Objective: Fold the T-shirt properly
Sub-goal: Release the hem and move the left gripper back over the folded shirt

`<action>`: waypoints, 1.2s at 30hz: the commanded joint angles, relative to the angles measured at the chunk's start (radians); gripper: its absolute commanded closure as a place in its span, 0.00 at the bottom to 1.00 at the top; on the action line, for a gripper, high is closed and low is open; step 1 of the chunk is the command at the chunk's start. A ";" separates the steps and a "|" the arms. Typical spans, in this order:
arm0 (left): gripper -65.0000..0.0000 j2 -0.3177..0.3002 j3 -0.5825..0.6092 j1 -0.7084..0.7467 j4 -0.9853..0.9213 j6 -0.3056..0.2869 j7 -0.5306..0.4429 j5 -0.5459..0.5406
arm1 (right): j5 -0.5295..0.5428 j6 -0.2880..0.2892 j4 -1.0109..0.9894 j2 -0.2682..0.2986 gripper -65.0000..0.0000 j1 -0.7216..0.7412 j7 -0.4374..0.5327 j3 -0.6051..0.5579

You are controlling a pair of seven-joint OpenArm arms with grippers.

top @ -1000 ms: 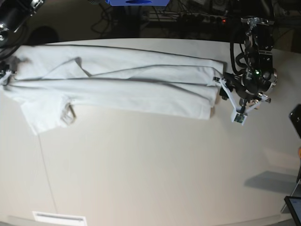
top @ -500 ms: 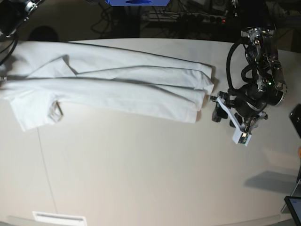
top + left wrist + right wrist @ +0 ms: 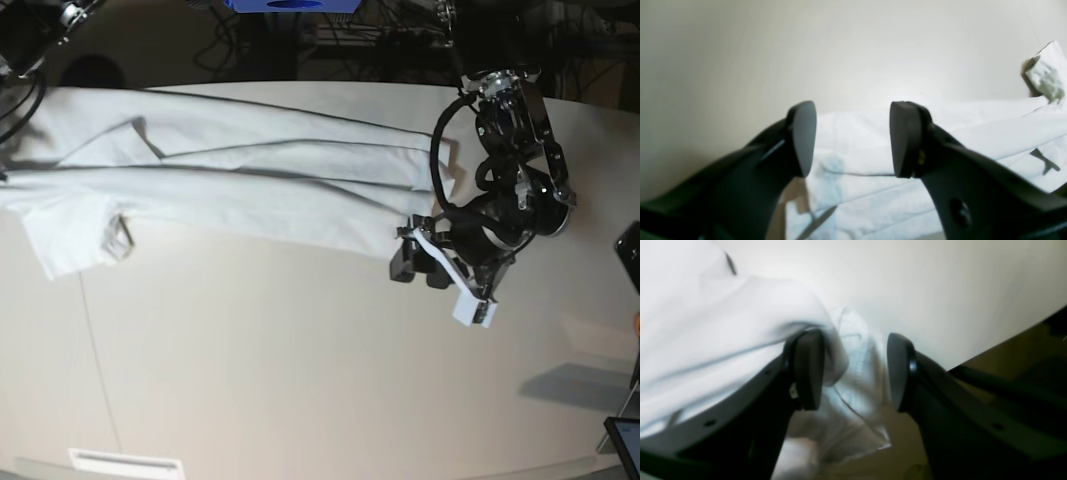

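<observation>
Base view: T-shirt (image 3: 230, 185) lies as a long folded band across the far side of the worktop (image 3: 300, 380), sleeve end at the view's left, hem end at its right. Left gripper (image 3: 418, 262) is raised just beside the hem end.

Left wrist view: left gripper (image 3: 848, 138) gapes wide, nothing between the pads; layered cloth (image 3: 893, 196) right below it.

Right wrist view: right gripper (image 3: 855, 371) parted, bunched cloth (image 3: 853, 373) bulging between the pads, touching one pad; no firm pinch visible.

Judgement: light, limp, thin fabric, layers will slide and sag. Pinch all layers at the hem corners, near the edge.
</observation>
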 commanded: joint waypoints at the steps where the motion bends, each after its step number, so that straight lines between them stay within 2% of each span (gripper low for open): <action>1: 0.47 0.000 0.028 -0.020 0.005 0.005 -0.012 -0.009 | -0.013 -0.019 0.022 0.004 0.55 0.013 0.031 0.036; 3: 0.47 0.014 0.088 -0.025 -0.014 0.005 -0.015 0.045 | -0.013 -0.022 0.029 -0.014 0.55 0.019 0.096 0.061; 6: 0.48 0.036 0.194 -0.011 -0.021 0.005 -0.086 0.182 | -0.015 -0.022 0.055 -0.019 0.55 0.016 0.168 0.063; 9: 0.48 0.043 0.304 0.021 -0.026 0.005 -0.161 0.291 | -0.016 -0.028 0.068 -0.019 0.55 0.016 0.174 0.066; 12: 0.48 0.079 0.355 0.027 -0.076 0.005 -0.187 0.341 | -0.016 -0.029 0.062 -0.020 0.55 0.016 0.145 0.069; 16: 0.48 0.118 0.349 0.018 -0.236 0.005 -0.197 0.346 | -0.018 -0.029 0.068 -0.060 0.55 0.016 0.077 0.072; 19: 0.48 0.112 0.359 0.024 -0.291 0.005 -0.264 0.347 | -0.018 -0.031 0.069 -0.086 0.55 -0.006 0.033 0.072; 23: 0.48 0.083 0.359 0.026 -0.365 0.005 -0.281 0.347 | -0.018 -0.031 0.071 -0.100 0.55 -0.010 -0.010 0.072; 31: 0.48 0.046 0.356 0.023 -0.442 0.005 -0.315 0.347 | -0.018 -0.032 0.220 -0.091 0.55 -0.012 0.053 0.072; 32: 0.48 0.046 0.356 0.023 -0.455 0.005 -0.316 0.347 | -0.018 -0.039 0.240 -0.091 0.55 -0.010 0.053 0.072; 35: 0.48 0.046 0.358 0.026 -0.485 0.005 -0.316 0.347 | -0.016 -0.108 0.275 -0.091 0.55 -0.010 0.041 0.072; 36: 0.48 0.046 0.358 0.027 -0.486 0.005 -0.316 0.347 | -0.013 -0.108 0.275 -0.091 0.55 -0.009 0.053 0.067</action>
